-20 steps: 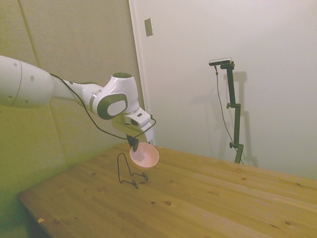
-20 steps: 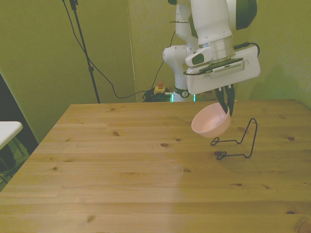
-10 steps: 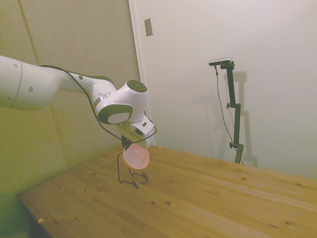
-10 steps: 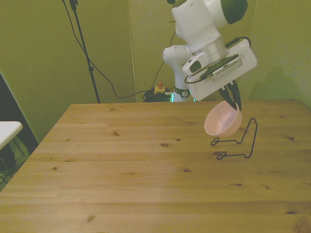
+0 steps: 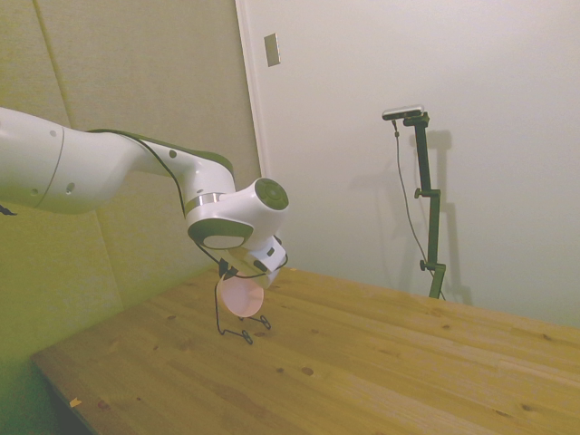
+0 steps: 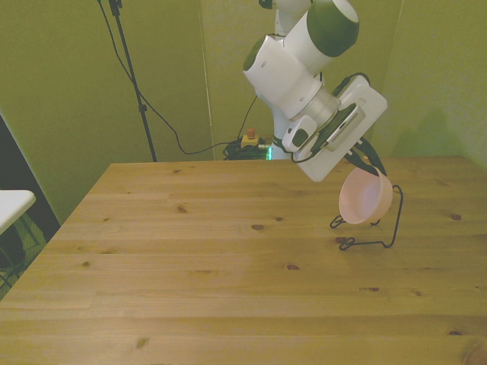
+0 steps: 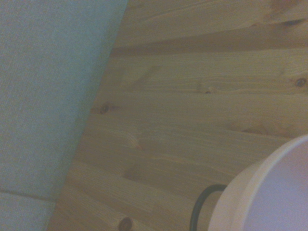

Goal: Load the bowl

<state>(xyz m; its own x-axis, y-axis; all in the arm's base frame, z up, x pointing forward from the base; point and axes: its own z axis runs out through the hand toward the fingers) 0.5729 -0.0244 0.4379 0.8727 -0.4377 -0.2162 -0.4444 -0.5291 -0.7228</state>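
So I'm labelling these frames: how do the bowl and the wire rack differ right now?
The bowl is pale pink, solid and round; the rack is thin black bent wire. The bowl hangs tilted on its side, held at its rim by the gripper; the rack stands on the table. Both sit toward the front view's right.

A lab: padded wall panels (image 5: 136, 118), bare wooden table (image 6: 228, 289), trailing cables (image 6: 163, 125).

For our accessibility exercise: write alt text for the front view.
A white robot arm's gripper holds a pink bowl, tipped on its side, just above a black wire stand on a wooden table.
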